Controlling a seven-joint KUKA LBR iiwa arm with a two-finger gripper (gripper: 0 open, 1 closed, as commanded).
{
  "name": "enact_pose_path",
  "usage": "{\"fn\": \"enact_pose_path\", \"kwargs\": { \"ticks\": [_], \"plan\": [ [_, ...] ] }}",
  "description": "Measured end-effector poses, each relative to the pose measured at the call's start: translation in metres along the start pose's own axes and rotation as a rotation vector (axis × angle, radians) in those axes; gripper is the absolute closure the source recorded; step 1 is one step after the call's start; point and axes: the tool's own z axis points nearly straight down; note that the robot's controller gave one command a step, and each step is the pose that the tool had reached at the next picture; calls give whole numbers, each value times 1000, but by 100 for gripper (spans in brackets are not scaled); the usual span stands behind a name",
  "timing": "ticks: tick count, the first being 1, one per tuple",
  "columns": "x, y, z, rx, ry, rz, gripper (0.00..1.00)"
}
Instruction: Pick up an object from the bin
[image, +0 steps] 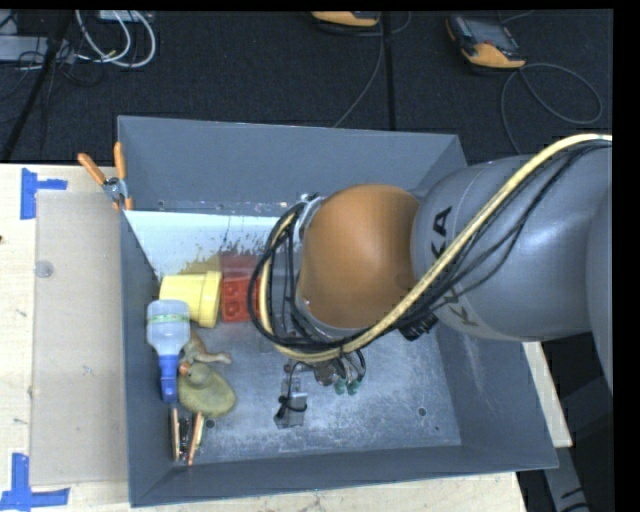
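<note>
- Where is the pincer (291, 405) now?
- Low over bare floor of the grey bin (385, 425), near the front middle; open or shut, cannot tell; holding nothing that shows.
- Nearest thing to pick?
- Lumpy green toy (207, 388); off to the view's left of the pincer, a bit apart; no clear long side.
- Around it?
- Just beside a blue and white bottle (167, 340), lying front to back; yellow cup (192, 297) and red block (237, 290) farther back; brown stick thing (186, 436) in the front corner; probably a clear way left.
</note>
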Motion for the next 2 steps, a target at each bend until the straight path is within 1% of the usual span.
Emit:
{"fn": "enact_pose_path", "kwargs": {
  "ticks": [1, 2],
  "plan": [
    [9, 61, 34, 0, 3, -120, 0],
    [10, 65, 53, 1, 3, -378, 0]
  ]
}}
